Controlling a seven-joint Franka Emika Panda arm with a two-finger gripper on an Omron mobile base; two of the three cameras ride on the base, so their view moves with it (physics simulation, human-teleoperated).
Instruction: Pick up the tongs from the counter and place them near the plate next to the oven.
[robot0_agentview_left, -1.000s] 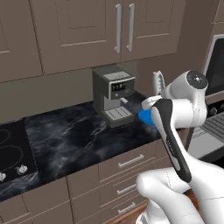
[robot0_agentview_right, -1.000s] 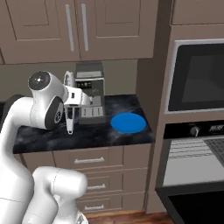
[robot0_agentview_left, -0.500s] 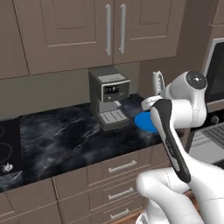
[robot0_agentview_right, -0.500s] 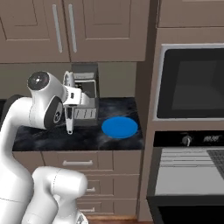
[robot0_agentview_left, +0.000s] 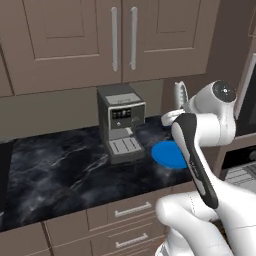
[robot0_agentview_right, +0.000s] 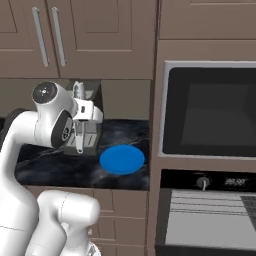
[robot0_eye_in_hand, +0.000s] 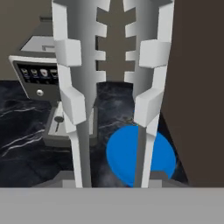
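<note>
The tabletop (robot0_agentview_left: 60, 170) is glossy black marble with white veins, set over brown drawers with steel bar handles; brown wall cupboards with long vertical handles hang above it, and a plain tan wall runs between them. A grey coffee machine (robot0_agentview_left: 121, 122) stands on the tabletop against that wall; the blue plate (robot0_agentview_left: 169, 153) lies flat on the marble just to the right of the coffee machine, close to it but apart from it, near the front edge of the tabletop. To the right of the plate rises a tall brown cabinet; the oven (robot0_agentview_right: 210, 112) with its dark glass door is built into it, and a control strip with a knob (robot0_agentview_right: 203, 182) sits below the door.

The pincer (robot0_agentview_right: 79, 131) hangs in the air in front of the coffee machine, above the tabletop and left of the plate in the right base view; it is closed on the tongs (robot0_eye_in_hand: 109, 87), which are held off the marble. In the hand view the two pale serrated arms of the tongs run up the middle, with the plate (robot0_eye_in_hand: 141, 154) lying below and behind them and the coffee machine (robot0_eye_in_hand: 41, 78) to its left; in the left base view one end of the tongs (robot0_agentview_left: 180, 93) sticks up above the white arm.
</note>
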